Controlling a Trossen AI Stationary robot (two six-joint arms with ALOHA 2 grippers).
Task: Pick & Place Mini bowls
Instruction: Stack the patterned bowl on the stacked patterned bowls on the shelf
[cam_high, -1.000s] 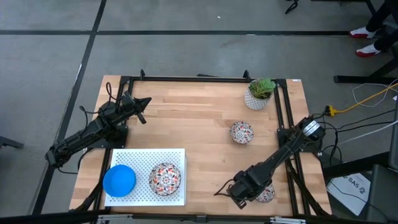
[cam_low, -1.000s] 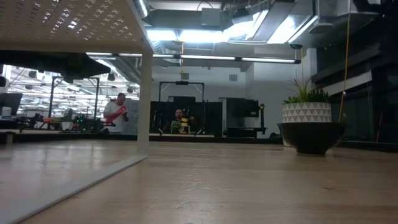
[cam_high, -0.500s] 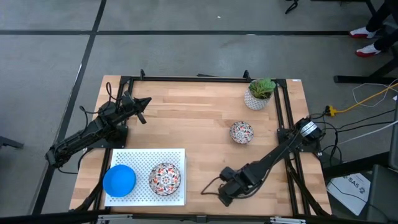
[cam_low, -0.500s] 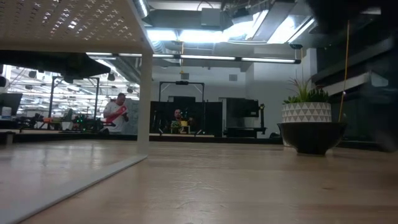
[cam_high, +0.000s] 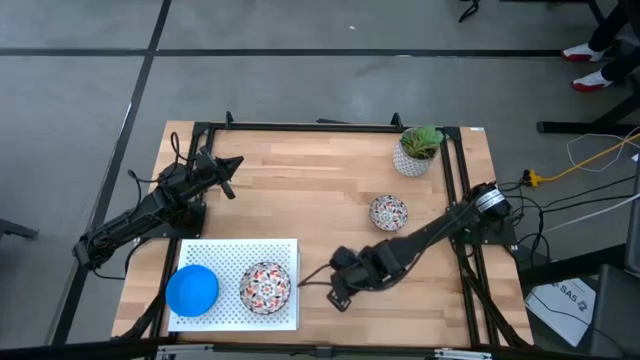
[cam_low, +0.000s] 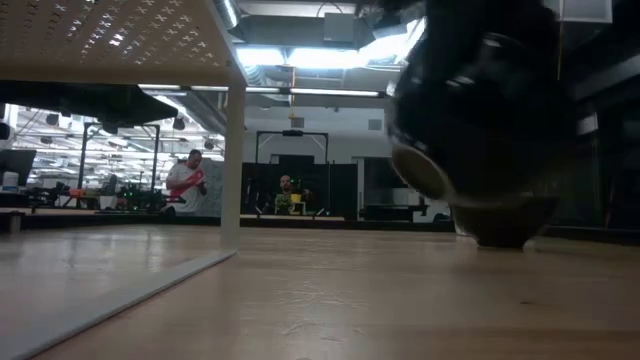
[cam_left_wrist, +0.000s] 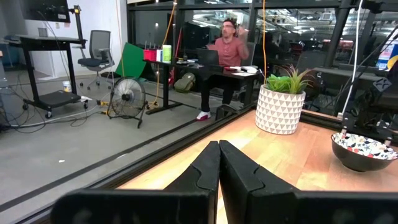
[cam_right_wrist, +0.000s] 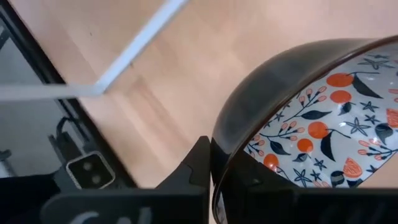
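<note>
wood table: right gripper clamped on patterned bowl rim, held just beside white tray. left gripper closed, parked at far left.

Potted plant at the wooden table's far right corner.

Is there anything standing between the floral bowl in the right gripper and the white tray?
Nothing visible. The right gripper holds a floral bowl by its rim, just beside the white tray, with only bare wood between them. The tray already carries two bowls.
</note>
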